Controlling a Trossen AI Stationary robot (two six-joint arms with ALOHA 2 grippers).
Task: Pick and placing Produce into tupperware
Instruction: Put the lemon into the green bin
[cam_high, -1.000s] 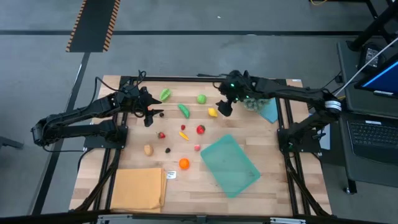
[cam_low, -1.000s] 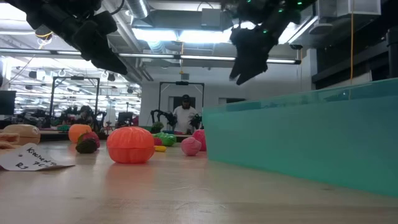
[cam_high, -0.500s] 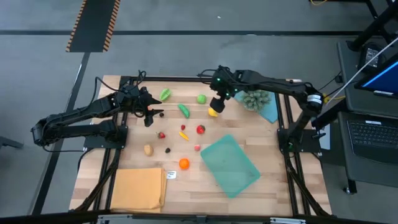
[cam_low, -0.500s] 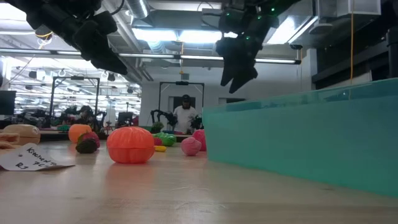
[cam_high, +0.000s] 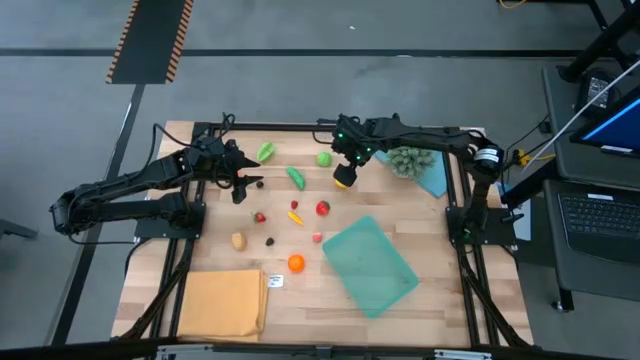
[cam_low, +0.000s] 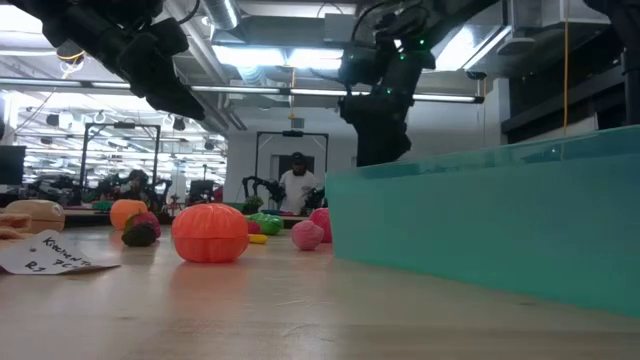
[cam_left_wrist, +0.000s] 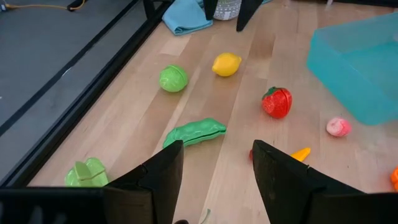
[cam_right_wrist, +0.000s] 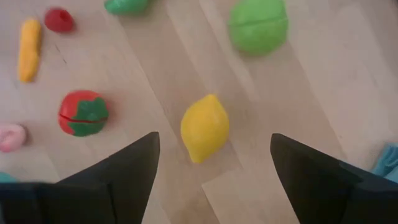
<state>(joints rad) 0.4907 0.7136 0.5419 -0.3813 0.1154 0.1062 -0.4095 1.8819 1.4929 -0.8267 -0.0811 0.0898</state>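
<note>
The right pincer (cam_high: 343, 176) is moving mostly downward over the far part of the counter (cam_high: 440, 290); a second ago it was hanging near the spiky grey-green ball (cam_high: 408, 159), and now it is hovering directly over the yellow lemon (cam_right_wrist: 204, 127). Its fingers (cam_right_wrist: 118, 174) are standing wide apart, one on each side of the lemon, and are holding nothing. The left pincer (cam_high: 237, 184) is staying where it was, at the far left of the counter, partly open and empty.

The lemon is lying on its side, its long axis running between the green round fruit (cam_high: 324, 158) and the red tomato (cam_high: 322, 208). The green pea pod (cam_high: 296, 177) is lying just left of it, slanting from far left to near right. The teal tupperware (cam_high: 369, 266) is sitting empty at the near right, turned diagonally, its long axis running from far left to near right.

The counter is showing pale wooden planks, with an orange-yellow cloth (cam_high: 222, 303) at the near left corner and a blue cloth (cam_high: 433, 178) under the spiky ball. In the low view, an open workshop with ceiling lights is stretching behind, and a person (cam_low: 297, 187) is standing far off.
</note>
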